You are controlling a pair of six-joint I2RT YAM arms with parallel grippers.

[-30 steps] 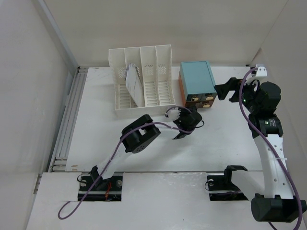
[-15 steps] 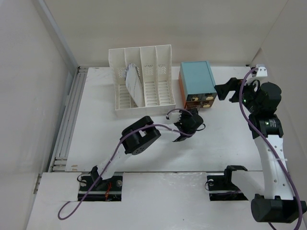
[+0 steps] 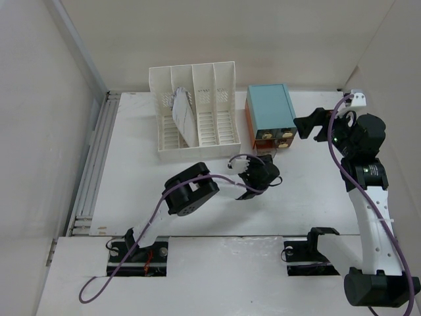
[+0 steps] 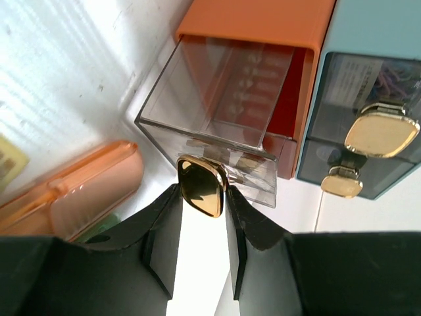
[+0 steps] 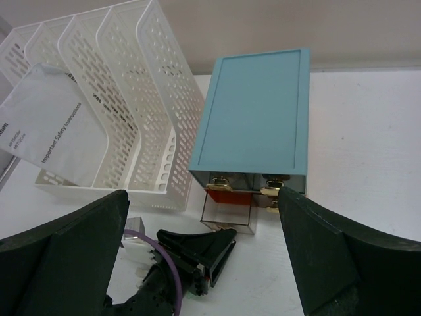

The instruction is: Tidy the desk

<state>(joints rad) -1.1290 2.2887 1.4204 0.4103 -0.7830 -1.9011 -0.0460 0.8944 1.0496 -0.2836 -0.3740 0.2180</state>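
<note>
The white desk (image 3: 309, 191) holds a teal drawer box (image 3: 270, 108) at the back right. Its lower left clear drawer (image 4: 217, 108) stands pulled out of its orange housing (image 4: 256, 20). My left gripper (image 3: 262, 172) is shut on that drawer's gold knob (image 4: 202, 186), one finger on each side. The drawer also shows in the right wrist view (image 5: 230, 214), with the left gripper (image 5: 197, 253) in front of it. My right gripper (image 3: 312, 124) hangs open and empty above the desk, just right of the box (image 5: 256, 112).
A white slotted file rack (image 3: 194, 112) with a leaflet (image 5: 59, 138) in it stands left of the box. A translucent orange object (image 4: 66, 191) lies in front of the drawer. Three more gold knobs (image 4: 381, 128) sit on shut drawers. A grey rail (image 3: 92, 171) runs along the desk's left edge.
My left gripper has moved toward the near edge with the gold knob in it, and the clear drawer has slid further out. The right arm has barely moved.
</note>
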